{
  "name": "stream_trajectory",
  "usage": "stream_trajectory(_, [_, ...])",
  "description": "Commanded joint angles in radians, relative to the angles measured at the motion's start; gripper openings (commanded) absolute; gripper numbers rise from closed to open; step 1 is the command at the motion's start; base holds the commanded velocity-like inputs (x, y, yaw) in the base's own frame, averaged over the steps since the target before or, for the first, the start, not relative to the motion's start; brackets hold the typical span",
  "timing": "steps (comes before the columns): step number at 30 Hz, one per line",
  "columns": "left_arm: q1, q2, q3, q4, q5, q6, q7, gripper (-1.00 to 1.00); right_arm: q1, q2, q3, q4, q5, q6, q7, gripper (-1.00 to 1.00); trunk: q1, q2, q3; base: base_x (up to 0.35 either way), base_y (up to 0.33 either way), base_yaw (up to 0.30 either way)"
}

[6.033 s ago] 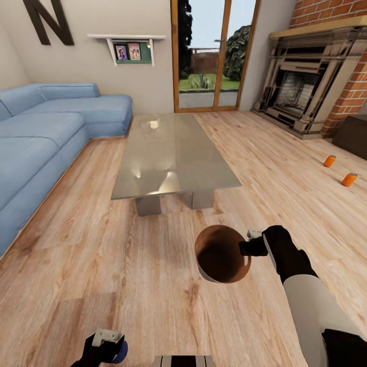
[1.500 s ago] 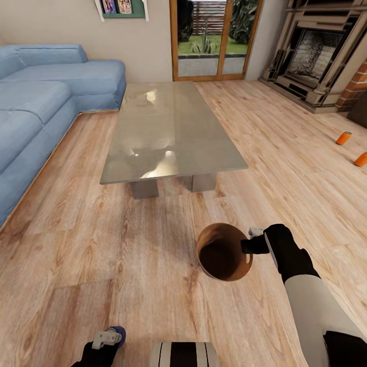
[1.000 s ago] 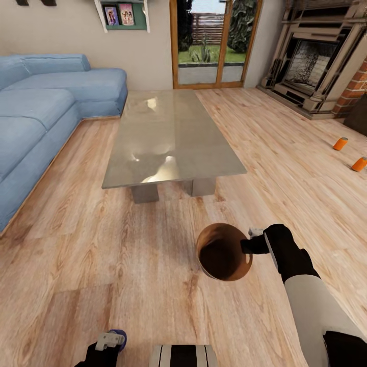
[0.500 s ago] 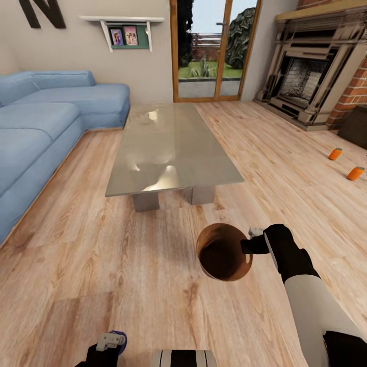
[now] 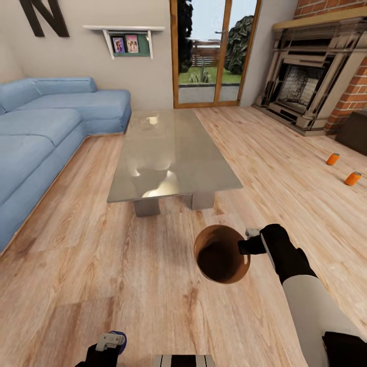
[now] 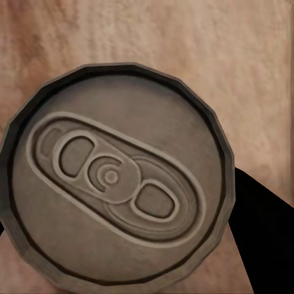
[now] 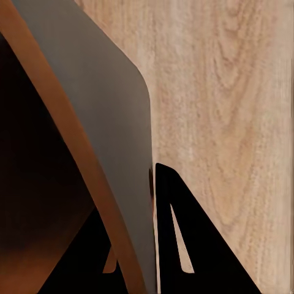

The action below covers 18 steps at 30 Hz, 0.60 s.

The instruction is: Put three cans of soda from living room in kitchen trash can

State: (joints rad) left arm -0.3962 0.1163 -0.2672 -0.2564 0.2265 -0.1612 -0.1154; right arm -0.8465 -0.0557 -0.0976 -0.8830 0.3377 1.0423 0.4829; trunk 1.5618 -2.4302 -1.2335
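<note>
The view has tipped up slightly; both arms hold their pose. The right gripper [image 5: 248, 246], arm bent forward, is clamped on the tash can [image 5: 221, 254] rim above the floor [image 5: 76, 265]. The left gripper [image 5: 108, 344], low, grips the blue can [image 6: 116, 177]. Two orange cans [image 5: 342, 169] lie near the fireplace [image 5: 306, 86]

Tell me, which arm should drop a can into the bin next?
The left. Its gripper already holds the blue can, jaws shut on it. The right gripper is busy pinching the bin by its rim. The two orange cans lie on the floor, far off to the right.
</note>
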Motion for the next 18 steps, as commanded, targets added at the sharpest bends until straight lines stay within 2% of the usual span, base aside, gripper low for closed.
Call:
stream_trajectory(1, [0.0,0.0,0.0,0.0,0.0,0.0,0.001,-1.0,0.0,0.001,0.004,0.0,-0.025,0.005,0.006,-1.0,-0.004,0.007,0.003,0.0,0.0,0.0])
stream_trajectory(11, [-0.001,0.006,0.004,-0.008,0.007,-0.001,-0.008,-1.0,0.001,0.001,0.011,0.002,-0.026,0.005,0.006,-1.0,-0.042,0.077,0.035,0.0,0.0,0.0])
stream_trajectory(18, [-0.001,0.017,0.008,-0.09,0.009,0.001,-0.01,-1.0,0.002,-0.001,0.012,0.002,-0.025,0.005,0.006,-1.0,-0.069,0.126,0.057,0.0,0.0,0.0])
